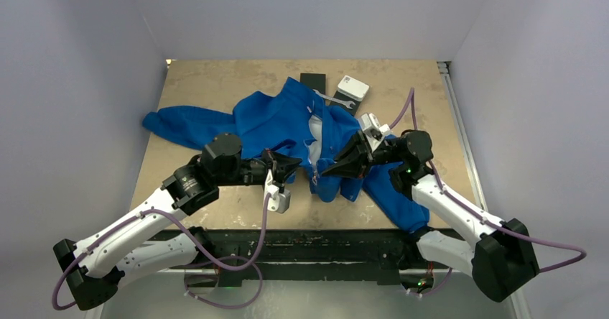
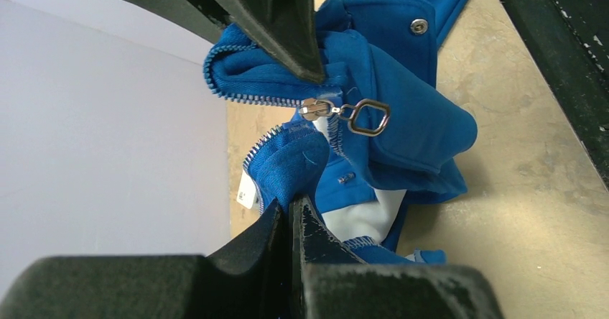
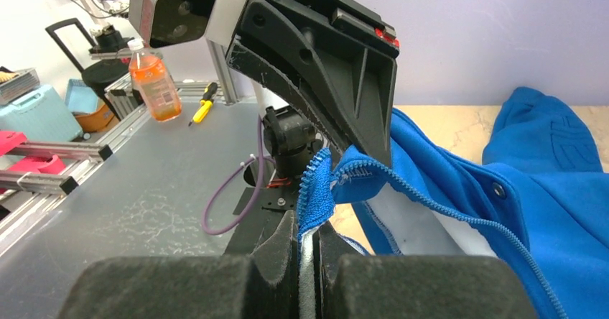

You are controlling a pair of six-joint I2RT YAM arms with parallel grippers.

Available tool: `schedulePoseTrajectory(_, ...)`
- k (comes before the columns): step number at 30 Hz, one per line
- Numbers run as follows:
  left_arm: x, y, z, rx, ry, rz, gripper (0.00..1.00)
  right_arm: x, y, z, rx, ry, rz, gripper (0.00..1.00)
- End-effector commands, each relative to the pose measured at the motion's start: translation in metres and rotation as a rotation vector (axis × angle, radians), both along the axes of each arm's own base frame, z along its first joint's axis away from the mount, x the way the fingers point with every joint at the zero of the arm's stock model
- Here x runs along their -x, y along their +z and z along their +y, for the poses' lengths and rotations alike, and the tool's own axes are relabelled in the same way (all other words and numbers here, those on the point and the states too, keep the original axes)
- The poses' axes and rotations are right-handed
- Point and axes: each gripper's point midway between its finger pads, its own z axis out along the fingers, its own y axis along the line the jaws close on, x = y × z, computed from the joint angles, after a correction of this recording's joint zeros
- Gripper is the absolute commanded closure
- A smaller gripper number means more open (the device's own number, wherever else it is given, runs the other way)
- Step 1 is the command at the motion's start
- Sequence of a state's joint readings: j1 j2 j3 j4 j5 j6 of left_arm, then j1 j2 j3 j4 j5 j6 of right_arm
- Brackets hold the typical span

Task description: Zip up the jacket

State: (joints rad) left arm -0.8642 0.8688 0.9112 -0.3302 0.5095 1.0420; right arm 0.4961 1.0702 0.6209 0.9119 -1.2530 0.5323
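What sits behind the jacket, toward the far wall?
Behind the jacket: a black flat piece, a silvery wrench and a white box. Whatever lies beneath the fabric is covered.

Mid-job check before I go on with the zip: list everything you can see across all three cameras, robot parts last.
jacket: one, royal blue with white lining, mid-table, front open
zipper slider: one, silvery with ring pull, on one front edge's teeth
wrench: one, silvery, far side of the table by the jacket
box: one, white, beside the wrench
flat plate: one, black, left of the box
table: one, tan
bottle: one, orange, on a bench off the table
screwdriver: one, yellow handle, near the bottle
left hand: one, black, shut on a jacket front edge
right hand: one, black, shut on the other front edge
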Motion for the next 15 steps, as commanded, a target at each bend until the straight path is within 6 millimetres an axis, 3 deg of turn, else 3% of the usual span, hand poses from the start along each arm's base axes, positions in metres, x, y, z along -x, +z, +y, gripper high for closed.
schedulePoseTrajectory(1,0.0078,0.0135,-0.0029,0.045,-0.053,-0.05,1.0,0.0008,0.0211,-0.0002,-0.049,0.012,-0.072,1.0)
schedulePoseTrajectory(15,0.011,0.0109,-0.0011,0.034,-0.068,-0.064,1.0,-0.0003,0.0242,0.0009,-0.064,0.017,-0.074,1.0)
